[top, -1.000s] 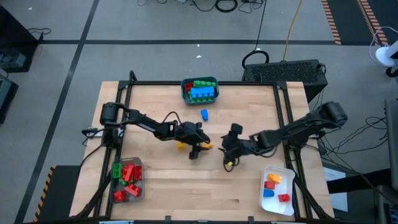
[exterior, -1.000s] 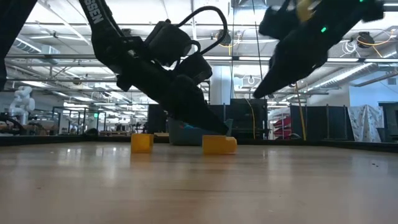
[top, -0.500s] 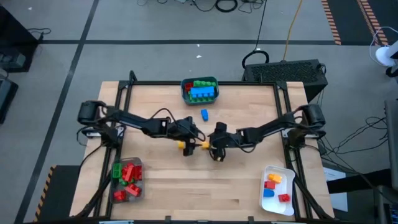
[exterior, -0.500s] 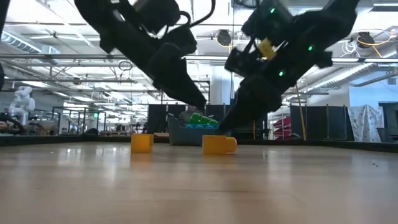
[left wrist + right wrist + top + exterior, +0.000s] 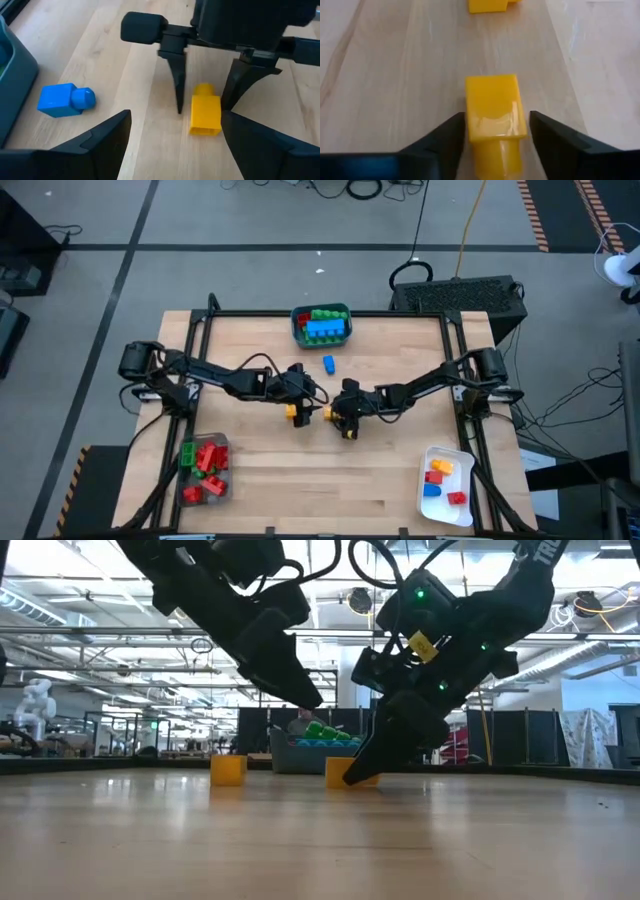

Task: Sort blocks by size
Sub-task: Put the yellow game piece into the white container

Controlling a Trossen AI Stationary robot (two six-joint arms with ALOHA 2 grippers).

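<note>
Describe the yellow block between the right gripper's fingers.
The yellow block is small, glossy plastic, boxy with one round stud at an end, lying on its side on the wooden table near the middle. The right gripper's open fingers straddle it; contact can't be judged. A second yellow block lies just beyond.

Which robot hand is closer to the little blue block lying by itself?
Left. The left gripper sits just below and beside the blue block; the right gripper is a bit farther, straddling a yellow block.
</note>
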